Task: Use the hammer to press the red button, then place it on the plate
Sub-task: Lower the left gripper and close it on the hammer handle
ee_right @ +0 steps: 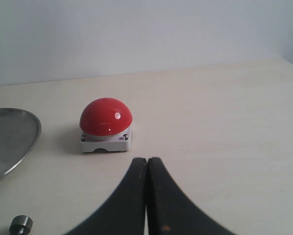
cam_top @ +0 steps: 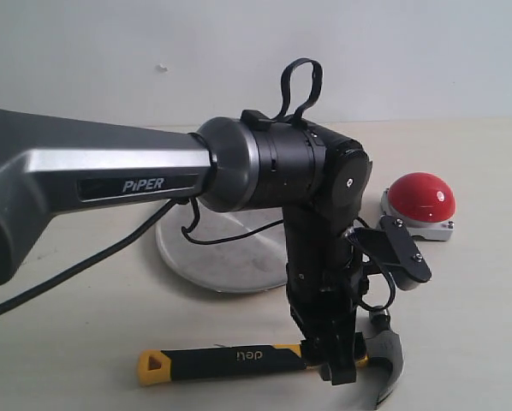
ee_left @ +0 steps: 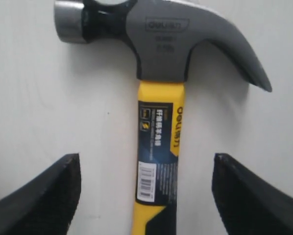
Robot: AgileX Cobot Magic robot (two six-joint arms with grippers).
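The hammer (ee_left: 158, 49) shows a matt grey steel head with a polished striking face and a smooth yellow handle, the button (ee_right: 106, 116) a glossy red plastic dome on a matt white base, the plate (ee_right: 9, 137) dull scuffed metal, the table (ee_right: 225, 112) a matt pale wood grain.

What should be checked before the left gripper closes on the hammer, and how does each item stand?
1. Left gripper open: ok.
2. Hammer handle between the jaws, just below the head: ok.
3. Hammer lying flat on the table: ok.
4. Handle gripped: not ok, a gap shows on each side.
5. Red button uncovered: ok.
6. Plate free to receive the hammer: cannot tell, only part of it shows.
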